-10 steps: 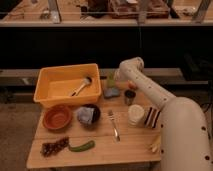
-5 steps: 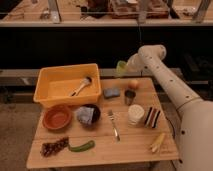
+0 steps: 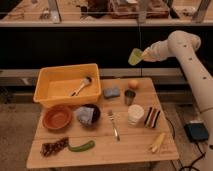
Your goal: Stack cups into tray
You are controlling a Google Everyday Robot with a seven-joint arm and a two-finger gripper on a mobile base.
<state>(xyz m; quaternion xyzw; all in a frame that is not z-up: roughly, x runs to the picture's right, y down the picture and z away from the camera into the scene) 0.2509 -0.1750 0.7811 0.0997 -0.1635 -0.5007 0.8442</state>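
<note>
The pincer (image 3: 142, 54) is up in the air at the end of the white arm (image 3: 187, 55), which reaches in from the right. It is clenched on the pale green cup (image 3: 134, 57), held tilted high above the back right part of the worktop (image 3: 131, 148), clear of everything on it.

The yellow tray (image 3: 46, 76) stands at the back left of the worktop with a metal-headed utensil (image 3: 80, 86) lying inside it and no cups in it. The dark grey metal cup (image 3: 129, 96) stands upright near the middle right, just in front of an orange (image 3: 133, 84) and beside a blue-grey sponge (image 3: 111, 92). The cream-white cup (image 3: 135, 114) stands in front of the metal cup, next to a striped item (image 3: 152, 116).

In front of the tray sit the orange-brown bowl (image 3: 57, 117) and the dark bowl (image 3: 89, 115) — the dark one has something greyish in it. A fork (image 3: 114, 125) lies near the centre.
</note>
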